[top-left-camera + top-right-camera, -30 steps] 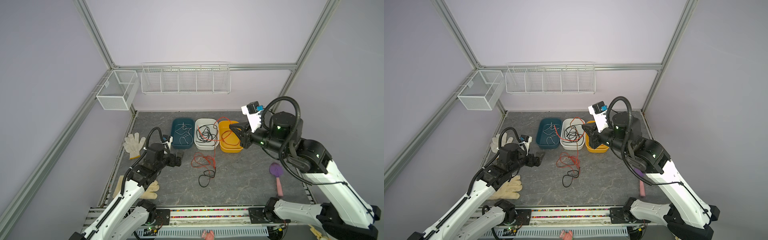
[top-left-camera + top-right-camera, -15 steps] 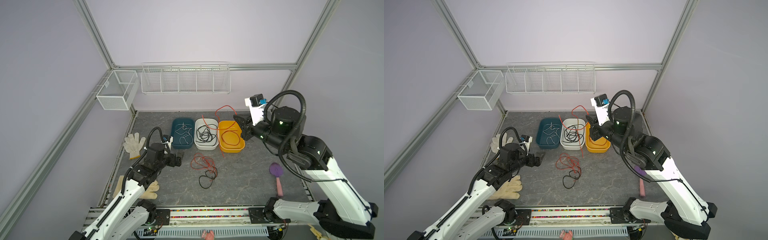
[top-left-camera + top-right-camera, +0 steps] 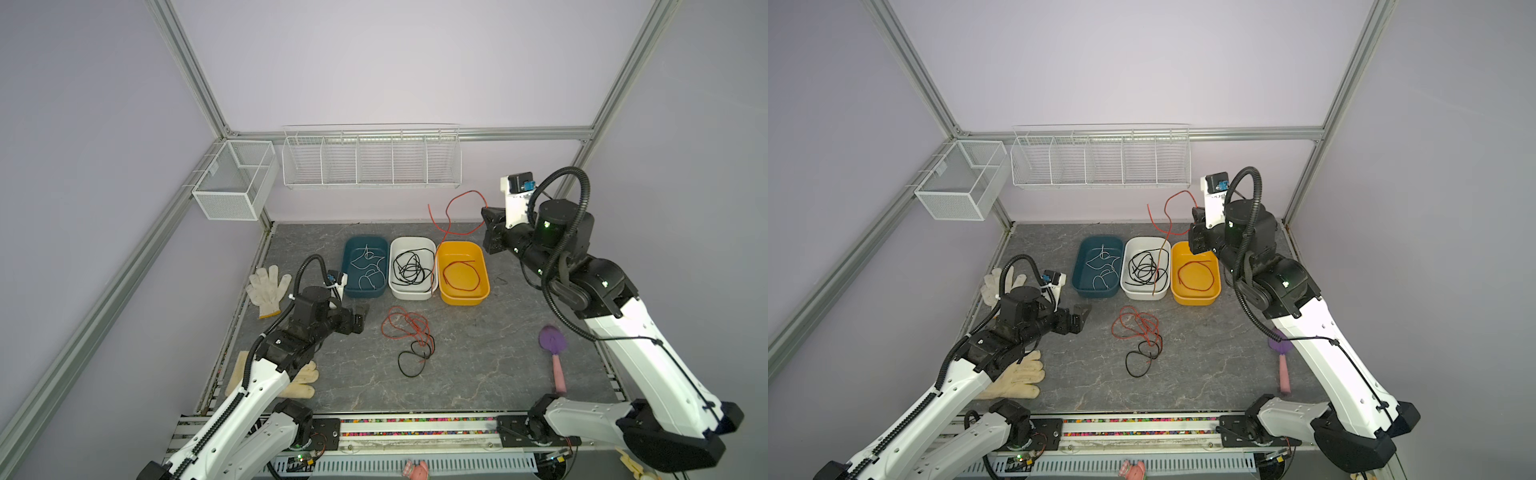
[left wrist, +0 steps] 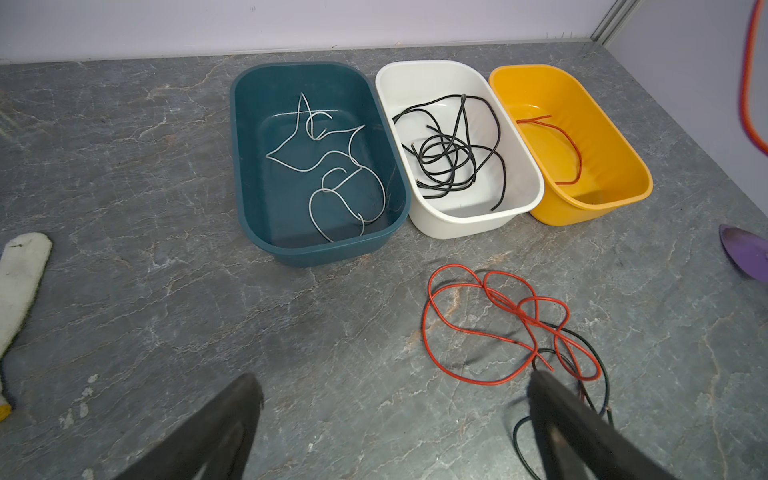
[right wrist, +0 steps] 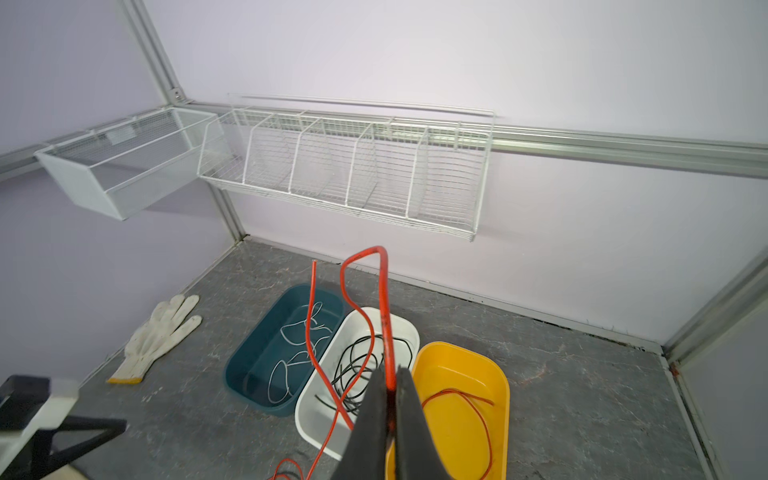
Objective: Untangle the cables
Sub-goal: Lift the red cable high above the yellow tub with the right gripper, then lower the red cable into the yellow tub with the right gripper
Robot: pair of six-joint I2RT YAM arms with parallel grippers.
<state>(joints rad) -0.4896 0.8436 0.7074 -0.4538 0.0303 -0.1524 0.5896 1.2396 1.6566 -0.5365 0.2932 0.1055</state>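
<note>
Red cable [image 5: 385,316] roughly vertical, pinched by right end effector [image 5: 390,376]; left end effector [image 4: 395,382] spread wide

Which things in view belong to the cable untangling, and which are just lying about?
Job: red cable pinched in the shut right gripper; red-and-black tangle on the table; teal bin, white bin and yellow bin holding sorted cables.
Lying about: white knit glove, cream glove, purple utensil, wire rack, mesh basket.
</note>
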